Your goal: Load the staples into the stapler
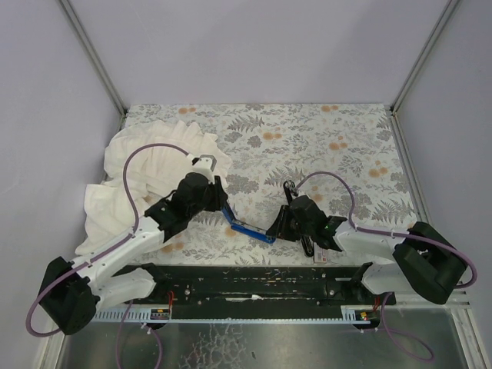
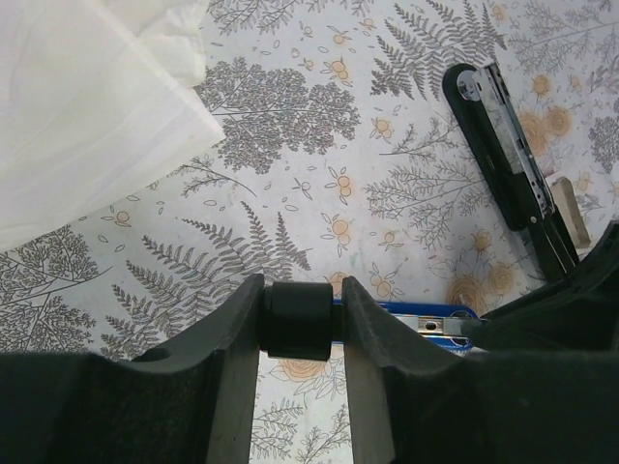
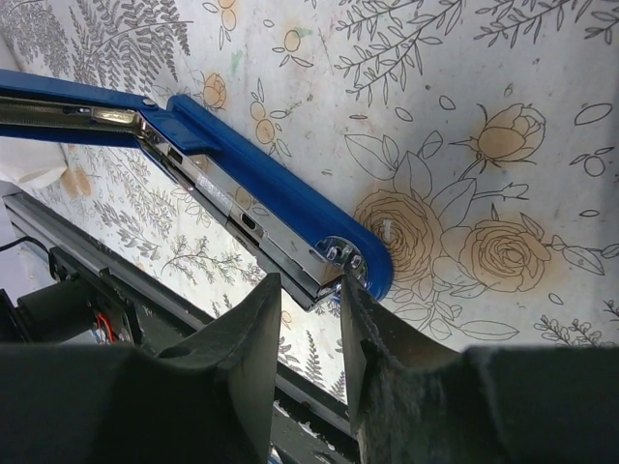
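Stapler (image 1: pixel 247 226) | opened in V, ends toward each arm | L fingers (image 2: pixel 300 319) clamp its black end | R fingers (image 3: pixel 303 300) nr front end, grip unclear

Even, bright, soft-shadowed light; near wrist-view foregrounds perhaps slightly blurred

arms: white links, black joints | cables: purple | jaws: black

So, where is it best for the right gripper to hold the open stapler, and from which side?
At the rounded front end of the stapler, coming from the right: the right gripper already faces that narrow end. The left gripper clamps the black end, so the long metal channel stays free.
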{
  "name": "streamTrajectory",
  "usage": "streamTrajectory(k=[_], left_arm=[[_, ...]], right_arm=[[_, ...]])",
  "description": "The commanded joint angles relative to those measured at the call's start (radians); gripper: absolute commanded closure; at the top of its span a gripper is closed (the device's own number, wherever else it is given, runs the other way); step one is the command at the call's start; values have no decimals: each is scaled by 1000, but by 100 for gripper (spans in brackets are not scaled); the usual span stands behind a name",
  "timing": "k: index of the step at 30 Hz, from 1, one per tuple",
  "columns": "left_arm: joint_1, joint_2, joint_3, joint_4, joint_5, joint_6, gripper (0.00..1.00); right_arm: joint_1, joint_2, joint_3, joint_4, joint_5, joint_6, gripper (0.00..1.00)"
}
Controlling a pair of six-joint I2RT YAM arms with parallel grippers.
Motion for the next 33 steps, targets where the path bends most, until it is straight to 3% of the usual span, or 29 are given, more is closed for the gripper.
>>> streamTrajectory(k=[1,8,15,24,33], left_arm=[[-109,20,34,-4,-41,-21,70],[-277,118,94,-11,-161,-41,56],[-336,219,137,-20,-217,-64,50],[-338,277,148,47,13,45,25],[-334,348,281,-113,192,338,16]], right_arm=[[-4,33,-15,93,-4,11,65],[-2,43,-27,102,15,2,67],[-3,22,-34,82,51,-11,67],[-5,-13,-26,40,71,-74,66],[-37,-102,-4,-104,36,-220,54]])
